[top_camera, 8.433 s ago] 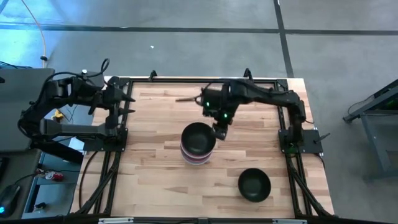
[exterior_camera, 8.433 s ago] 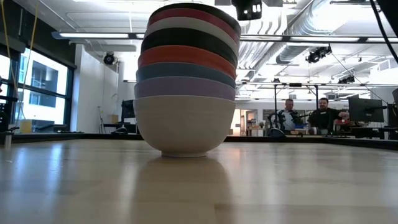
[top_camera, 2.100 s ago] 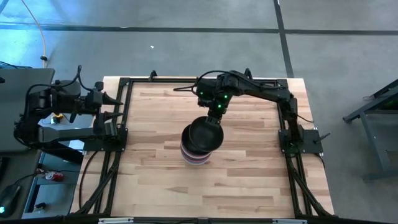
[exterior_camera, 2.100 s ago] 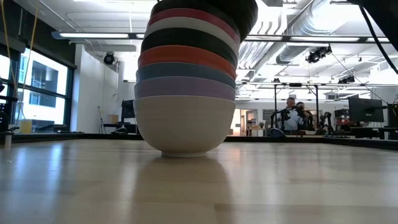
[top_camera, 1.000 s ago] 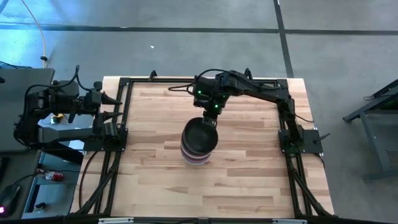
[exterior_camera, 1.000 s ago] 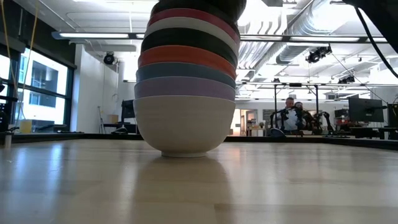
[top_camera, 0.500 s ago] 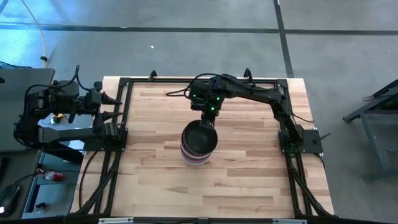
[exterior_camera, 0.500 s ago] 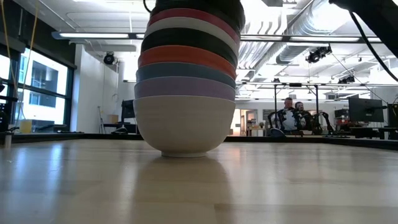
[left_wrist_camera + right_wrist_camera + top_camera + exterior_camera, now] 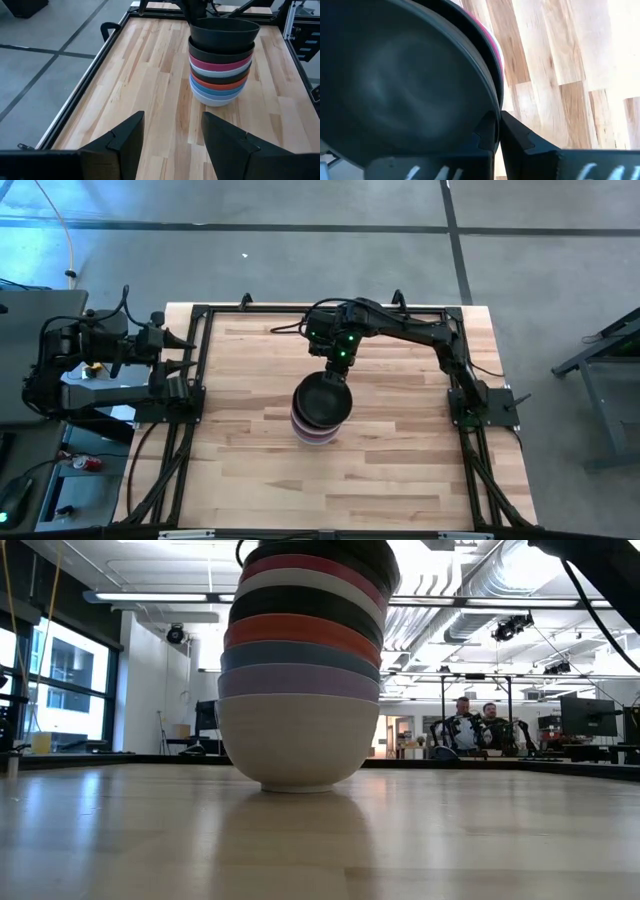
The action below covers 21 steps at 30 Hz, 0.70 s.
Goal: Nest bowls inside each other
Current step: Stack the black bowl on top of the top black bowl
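Wooden table [image 9: 250,460], upright bowl stack [image 9: 318,412], right gripper [image 9: 498,131] pinching top black bowl [image 9: 224,32] rim

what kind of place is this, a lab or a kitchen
Most likely a robotics lab in an open industrial workspace: a framed wooden table, exposed ceiling ducts, and people seated at desks with equipment behind.

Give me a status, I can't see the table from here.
Right gripper jaws shut on top black bowl's rim over the stack. Left gripper open, parked at table edge. Nothing in the way.
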{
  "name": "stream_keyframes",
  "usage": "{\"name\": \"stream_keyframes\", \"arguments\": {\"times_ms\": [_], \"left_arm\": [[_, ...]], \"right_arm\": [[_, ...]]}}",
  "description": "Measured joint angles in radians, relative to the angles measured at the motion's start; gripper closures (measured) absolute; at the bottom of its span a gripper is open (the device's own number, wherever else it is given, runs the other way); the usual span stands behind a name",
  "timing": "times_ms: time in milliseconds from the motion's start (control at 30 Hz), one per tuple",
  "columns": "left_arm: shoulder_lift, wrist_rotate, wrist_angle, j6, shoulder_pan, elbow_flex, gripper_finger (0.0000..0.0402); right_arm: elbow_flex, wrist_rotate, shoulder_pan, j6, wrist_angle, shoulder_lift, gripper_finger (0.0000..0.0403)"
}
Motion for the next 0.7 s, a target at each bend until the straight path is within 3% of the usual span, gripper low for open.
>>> {"name": "stream_keyframes", "arguments": {"times_ms": [700], "left_arm": [[0.0, 0.0, -0.001, -0.006, 0.0, 0.0, 0.0216]], "right_arm": [[0.0, -0.029, -0.003, -0.022, 0.015, 0.027, 0.0403]]}}
